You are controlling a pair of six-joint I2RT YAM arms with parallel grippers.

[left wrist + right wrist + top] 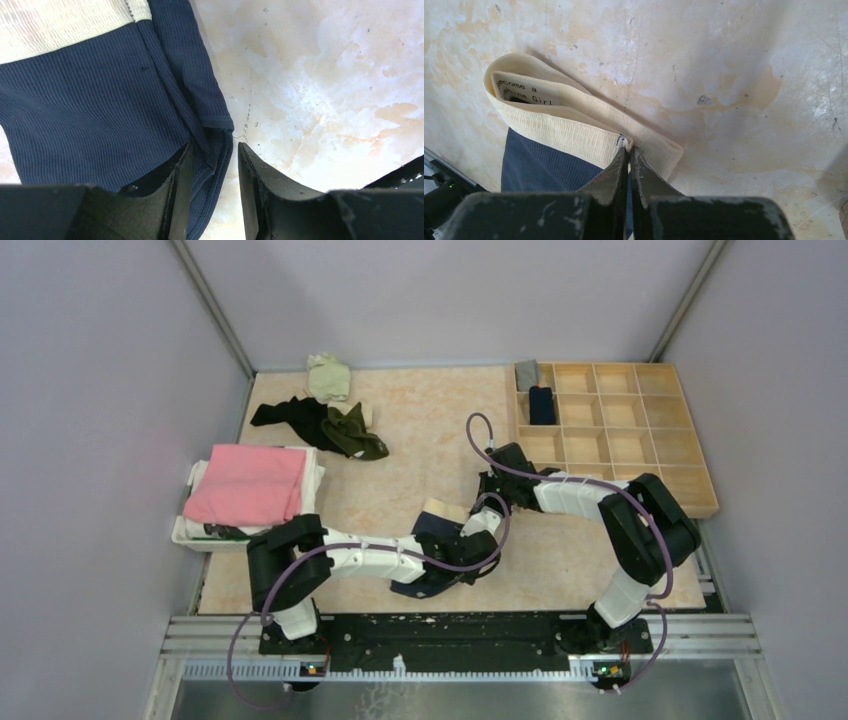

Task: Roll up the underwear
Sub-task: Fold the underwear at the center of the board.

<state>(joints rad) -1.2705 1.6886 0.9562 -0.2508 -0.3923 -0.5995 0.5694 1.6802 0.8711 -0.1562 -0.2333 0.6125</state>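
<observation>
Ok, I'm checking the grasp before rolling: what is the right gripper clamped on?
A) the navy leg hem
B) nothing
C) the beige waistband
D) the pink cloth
C: the right wrist view shows the right gripper shut on the beige waistband of the navy underwear.

The navy briefs (432, 527) lie near the middle of the table (420, 430). They are ribbed knit, and the wide cream waistband (574, 131) is on the far side. The band gapes in a loop, showing a printed label (526, 92) inside. A stitched leg hem (218, 120) rests on the bare top.

At the far left, a crumpled olive green pair (357, 433) touches a sprawled black pair (288, 414), with a bunched pale green pair (328, 376) just behind. In the wooden tray (700, 502), a grey roll (527, 373) fills the far-left compartment. A navy roll (541, 405) sits in the next one nearer.
</observation>
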